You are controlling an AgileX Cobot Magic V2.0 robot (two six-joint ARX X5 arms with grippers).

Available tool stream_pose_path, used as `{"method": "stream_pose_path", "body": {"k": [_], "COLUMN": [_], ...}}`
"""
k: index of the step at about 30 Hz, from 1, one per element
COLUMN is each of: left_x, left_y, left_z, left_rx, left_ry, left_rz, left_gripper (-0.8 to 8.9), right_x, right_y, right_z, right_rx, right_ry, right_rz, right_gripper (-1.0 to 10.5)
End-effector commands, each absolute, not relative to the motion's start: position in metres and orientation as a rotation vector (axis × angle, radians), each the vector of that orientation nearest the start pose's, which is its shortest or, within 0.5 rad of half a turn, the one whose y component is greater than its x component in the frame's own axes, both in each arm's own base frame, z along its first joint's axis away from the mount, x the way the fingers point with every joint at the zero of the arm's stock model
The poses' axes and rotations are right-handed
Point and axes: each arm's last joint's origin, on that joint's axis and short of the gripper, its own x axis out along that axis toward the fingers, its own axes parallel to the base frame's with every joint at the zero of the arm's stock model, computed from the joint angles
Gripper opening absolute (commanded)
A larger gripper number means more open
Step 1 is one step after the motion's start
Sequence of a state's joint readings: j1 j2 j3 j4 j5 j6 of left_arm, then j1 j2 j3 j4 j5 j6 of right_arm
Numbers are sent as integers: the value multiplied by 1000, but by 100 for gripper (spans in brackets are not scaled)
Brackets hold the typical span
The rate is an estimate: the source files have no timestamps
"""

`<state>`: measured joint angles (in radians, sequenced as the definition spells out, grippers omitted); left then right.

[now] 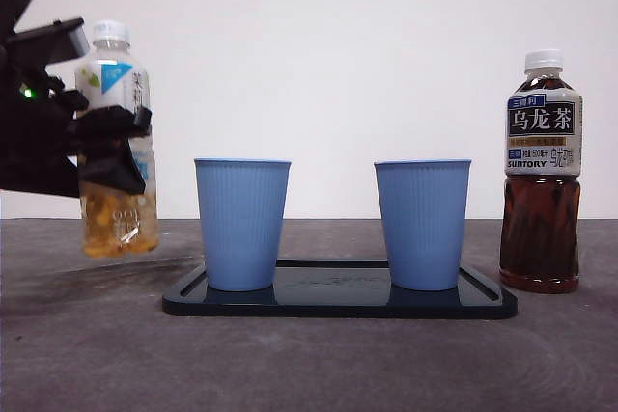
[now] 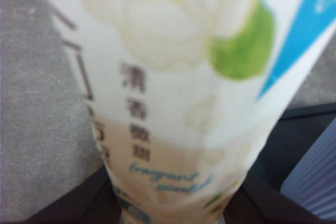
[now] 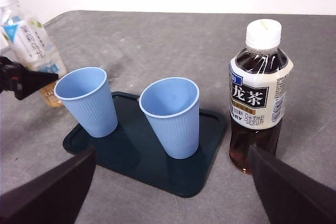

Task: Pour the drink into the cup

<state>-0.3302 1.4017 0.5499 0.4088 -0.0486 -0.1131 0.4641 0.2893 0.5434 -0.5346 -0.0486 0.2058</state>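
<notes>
Left claw (image 1: 108,147) around pale, white-capped tea bottle (image 1: 117,142).

Pale bottle (image 1: 118,137) showing white cap, white label with green leaves and blue corner, amber drink glowing below. Black left pincer (image 1: 108,137) contrasting against it. Two cups (image 1: 241,223) (image 1: 422,223) showing light blue, fine vertical ribbing. Tray (image 1: 340,302) gleaming glossy black. Tea bottle (image 1: 541,176) showing dark brown drink, white cap, navy-and-cream label. Table (image 1: 309,364) showing mottled grey.

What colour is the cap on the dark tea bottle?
White. The dark tea bottle carries a white cap, shown best in the right wrist view.
</notes>
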Motion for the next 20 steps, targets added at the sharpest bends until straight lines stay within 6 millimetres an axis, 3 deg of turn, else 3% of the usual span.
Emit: {"method": "stream_pose_path", "body": {"k": [1, 17, 18, 20], "left_x": [263, 269, 269, 268], "left_y": [-89, -92, -92, -92], "left_z": [179, 162, 162, 162], "left_rx": [-13, 14, 14, 3], "left_ry": [405, 448, 451, 458], "left_rz": [-263, -265, -265, -262], "left_gripper": [177, 188, 199, 336], "right_x": [72, 72, 72, 72], "right_y": [38, 37, 37, 37], "right_z": [277, 277, 277, 277], "right_rx": [137, 135, 135, 135], "right_ry": [303, 301, 301, 301], "right_rz": [481, 466, 465, 465], "right_gripper": [463, 463, 463, 463]}}
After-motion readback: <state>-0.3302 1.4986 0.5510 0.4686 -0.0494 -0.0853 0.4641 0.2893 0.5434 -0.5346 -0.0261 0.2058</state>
